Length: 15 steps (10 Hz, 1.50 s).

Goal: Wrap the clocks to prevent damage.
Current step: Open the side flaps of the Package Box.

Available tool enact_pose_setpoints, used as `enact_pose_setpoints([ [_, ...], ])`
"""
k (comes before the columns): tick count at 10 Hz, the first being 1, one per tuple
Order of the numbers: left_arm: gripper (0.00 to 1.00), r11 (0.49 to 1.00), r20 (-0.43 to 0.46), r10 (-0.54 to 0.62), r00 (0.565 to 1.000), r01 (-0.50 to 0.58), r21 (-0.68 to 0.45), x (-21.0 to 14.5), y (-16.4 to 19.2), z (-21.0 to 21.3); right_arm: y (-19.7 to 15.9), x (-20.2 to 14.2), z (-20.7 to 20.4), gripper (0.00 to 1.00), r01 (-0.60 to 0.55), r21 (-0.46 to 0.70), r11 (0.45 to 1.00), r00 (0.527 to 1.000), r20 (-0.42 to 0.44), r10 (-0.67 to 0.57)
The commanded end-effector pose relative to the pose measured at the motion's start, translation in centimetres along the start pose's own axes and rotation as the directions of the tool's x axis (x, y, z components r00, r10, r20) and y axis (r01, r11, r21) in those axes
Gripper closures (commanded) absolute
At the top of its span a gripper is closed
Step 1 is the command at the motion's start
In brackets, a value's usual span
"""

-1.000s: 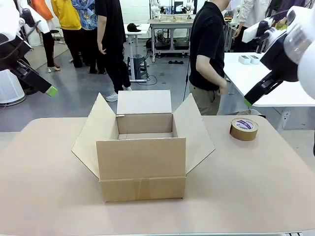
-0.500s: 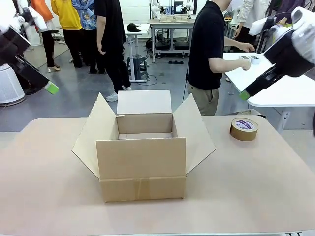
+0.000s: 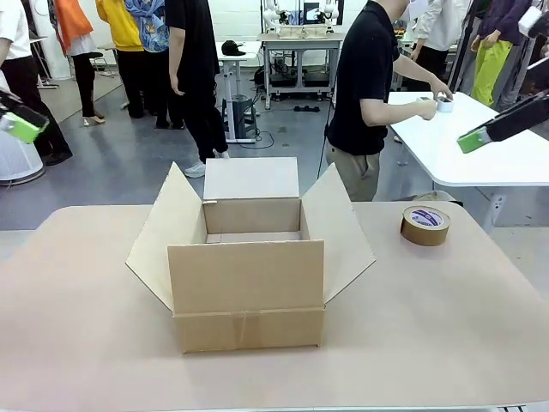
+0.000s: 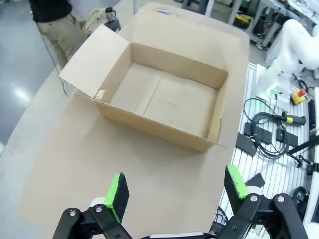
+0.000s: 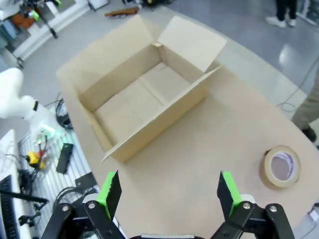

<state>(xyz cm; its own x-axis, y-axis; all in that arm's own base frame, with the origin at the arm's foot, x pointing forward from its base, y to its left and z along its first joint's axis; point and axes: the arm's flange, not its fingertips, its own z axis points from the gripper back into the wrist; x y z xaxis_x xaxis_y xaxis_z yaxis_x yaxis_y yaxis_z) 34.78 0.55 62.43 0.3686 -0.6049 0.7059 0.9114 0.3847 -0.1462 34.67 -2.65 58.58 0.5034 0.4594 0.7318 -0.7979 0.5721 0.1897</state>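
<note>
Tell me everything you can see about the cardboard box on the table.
The cardboard box is plain brown, standing upright near the middle of the tan table. All four top flaps are open: the side ones splay outward, the far one stands up, the near one stands up at the front. It is empty, and only the table touches it.

box (image 3: 247, 283): matt brown corrugated cardboard, centre | tabletop (image 3: 446, 335): smooth matt beige, lower frame | tape roll (image 3: 425, 225): brown, slight sheen, pale printed label, right | floor (image 3: 129, 172): grey, glossy, reflective, upper left
</note>
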Motion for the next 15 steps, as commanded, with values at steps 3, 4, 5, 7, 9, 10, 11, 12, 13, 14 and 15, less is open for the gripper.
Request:
enact_pose_setpoints([
  [3,0.0,0.989,0.091,-0.109,0.99,0.117,-0.088,-3.9,-0.2,3.5,1.6,-3.5,2.9,0.0,-0.086,0.137,0.987,0.996,-0.005,0.088],
  [4,0.0,0.986,0.102,-0.13,0.986,0.139,-0.088,-4.6,-0.1,3.9,2.3,-4.2,3.5,0.0,-0.114,0.146,0.983,0.993,0.0,0.115],
  [5,0.0,0.981,0.115,-0.158,0.981,0.17,-0.095,-5.4,-0.4,4.0,3.1,-4.6,4.1,0.0,-0.143,0.146,0.979,0.99,0.012,0.143],
  [7,0.0,0.973,0.132,-0.197,0.972,0.21,-0.093,-6.5,-0.3,4.0,4.0,-4.8,5.0,0.0,-0.159,0.126,0.979,0.987,0.032,0.157],
  [9,0.0,0.968,0.157,-0.226,0.961,0.239,-0.073,-6.8,-0.8,3.1,3.9,-4.7,4.9,0.0,-0.146,0.123,0.982,0.989,0.04,0.142],
  [10,0.0,0.975,0.123,-0.192,0.974,0.203,-0.088,-6.6,-0.5,4.4,4.0,-4.5,5.9,0.0,-0.144,0.12,0.982,0.99,0.016,0.143],
  [11,0.0,0.975,0.123,-0.192,0.974,0.203,-0.088,-6.6,-0.5,4.4,4.0,-4.5,5.9,0.0,-0.144,0.12,0.982,0.99,0.016,0.143],
  [12,0.0,0.975,0.123,-0.192,0.974,0.203,-0.088,-6.6,-0.5,4.4,4.0,-4.5,5.9,0.0,-0.144,0.12,0.982,0.99,0.016,0.143],
  [13,0.0,0.975,0.123,-0.192,0.974,0.203,-0.088,-6.6,-0.5,4.4,4.0,-4.5,5.9,0.0,-0.144,0.12,0.982,0.99,0.016,0.143],
  [14,0.0,0.975,0.123,-0.192,0.974,0.203,-0.088,-6.6,-0.5,4.4,4.0,-4.5,5.9,0.0,-0.144,0.12,0.982,0.99,0.016,0.143],
  [15,0.0,0.975,0.123,-0.192,0.974,0.203,-0.088,-6.6,-0.5,4.4,4.0,-4.5,5.9,0.0,-0.144,0.12,0.982,0.99,0.016,0.143],
])
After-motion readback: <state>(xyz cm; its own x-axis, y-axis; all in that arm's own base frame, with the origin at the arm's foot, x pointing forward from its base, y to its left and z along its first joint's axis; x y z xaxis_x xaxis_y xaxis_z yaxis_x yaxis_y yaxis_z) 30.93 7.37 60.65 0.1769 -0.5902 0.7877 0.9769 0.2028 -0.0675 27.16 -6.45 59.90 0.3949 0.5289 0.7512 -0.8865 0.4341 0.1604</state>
